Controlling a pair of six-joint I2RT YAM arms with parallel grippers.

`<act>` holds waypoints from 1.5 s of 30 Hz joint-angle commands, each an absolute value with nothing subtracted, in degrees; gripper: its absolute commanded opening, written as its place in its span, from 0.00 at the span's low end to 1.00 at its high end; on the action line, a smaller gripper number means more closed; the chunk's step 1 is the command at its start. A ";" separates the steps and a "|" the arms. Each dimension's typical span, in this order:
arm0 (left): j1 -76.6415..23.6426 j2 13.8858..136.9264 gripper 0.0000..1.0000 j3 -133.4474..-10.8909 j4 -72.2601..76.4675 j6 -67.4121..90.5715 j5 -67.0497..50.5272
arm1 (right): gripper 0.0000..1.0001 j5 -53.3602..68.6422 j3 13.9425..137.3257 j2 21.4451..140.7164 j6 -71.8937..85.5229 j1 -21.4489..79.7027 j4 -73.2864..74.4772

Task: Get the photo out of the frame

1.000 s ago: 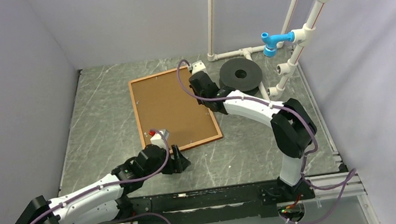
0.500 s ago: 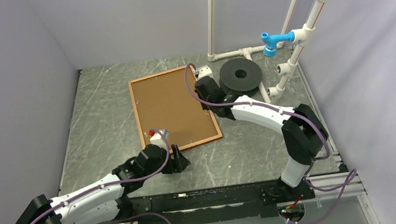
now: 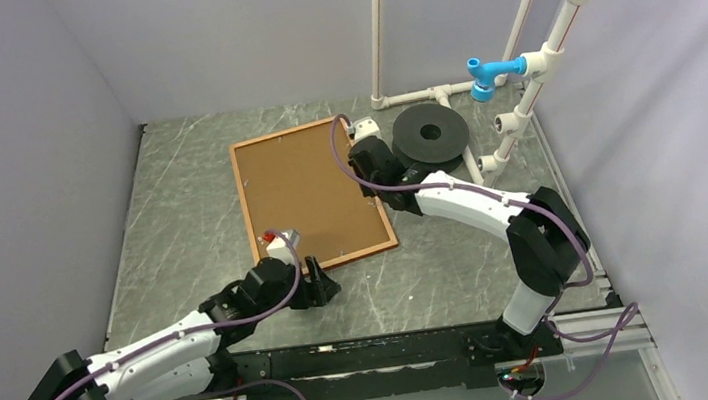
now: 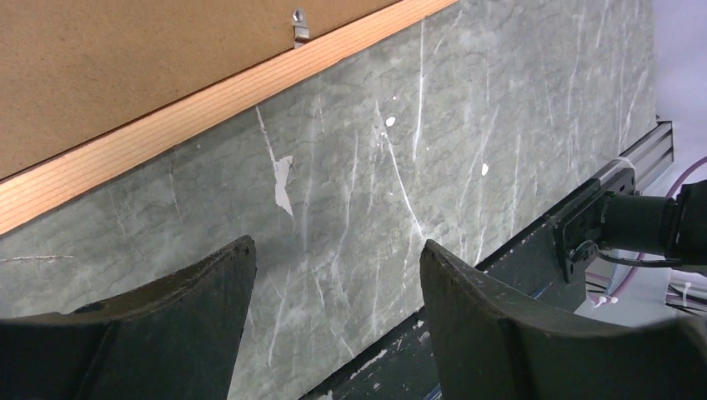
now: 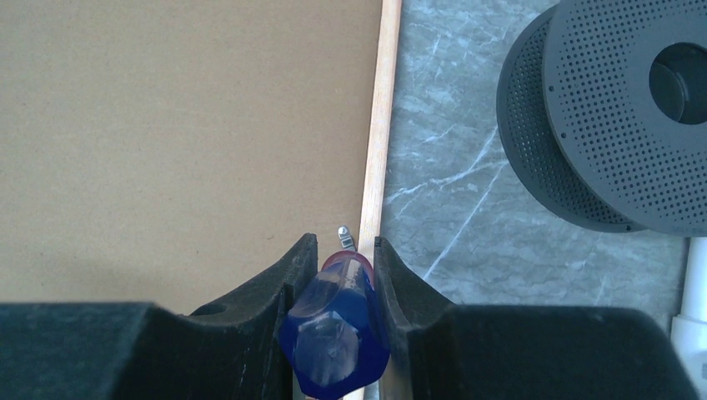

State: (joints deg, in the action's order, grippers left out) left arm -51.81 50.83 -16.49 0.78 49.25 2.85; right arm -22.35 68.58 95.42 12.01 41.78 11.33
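On the left, almost nothing is changed vs. a second ago: the left end effector (image 3: 324, 282) is kept low over the tabletop (image 3: 179, 200), just beside the near rail of the frame (image 3: 243, 208). Its fingers (image 4: 200, 292) are held wide apart w/ nothing btwn them, opened only a shade further. A near-rail tab (image 4: 299, 25) is seen ahead of it, untouched. In the middle, the frame is left lying face-down where it was, w/ the backing panel (image 3: 304, 191) uppermost and seated inside the rails. The photo cannot be seen and is judged to be under that panel, i.e. not yet out. The real change is found on the right: the right arm's wrist has been shifted off the frame's far right corner and a little nearer along the right rail, w/ the elbow swung outward, and is still moving slowly. The right end effector (image 5: 338, 250) is clamped on a blue-handled tool (image 5: 333, 333), tip hidden, lined up w/ a right-rail tab (image 5: 345, 237). The tool is prob. being set to turn or pry that tab, a step needed before the panel can be lifted. Further right, the perforated discs (image 3: 430, 133) are untouched.
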 commanded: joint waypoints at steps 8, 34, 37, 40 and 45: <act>-50.74 42.84 0.78 -20.81 -9.95 46.35 8.38 | 0.00 -21.10 77.41 100.08 7.65 41.03 11.18; -41.62 38.75 0.83 -26.35 -20.74 39.08 7.61 | 0.00 -13.68 71.81 94.08 14.17 40.80 12.13; -39.38 38.02 0.84 -27.37 -23.29 38.37 7.50 | 0.00 -12.07 70.38 89.53 16.40 40.87 12.52; -37.15 37.11 0.88 -28.80 -26.10 37.98 8.61 | 0.00 -11.88 68.32 83.99 17.79 40.84 13.78; -33.29 36.10 0.92 -31.09 -29.83 37.56 10.62 | 0.00 -10.98 60.69 72.19 19.96 40.85 15.50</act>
State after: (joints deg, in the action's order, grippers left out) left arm -35.59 37.17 -27.42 -26.44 39.33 8.19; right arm -12.49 65.30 81.69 16.64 40.86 15.18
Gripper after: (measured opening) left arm 0.908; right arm 0.291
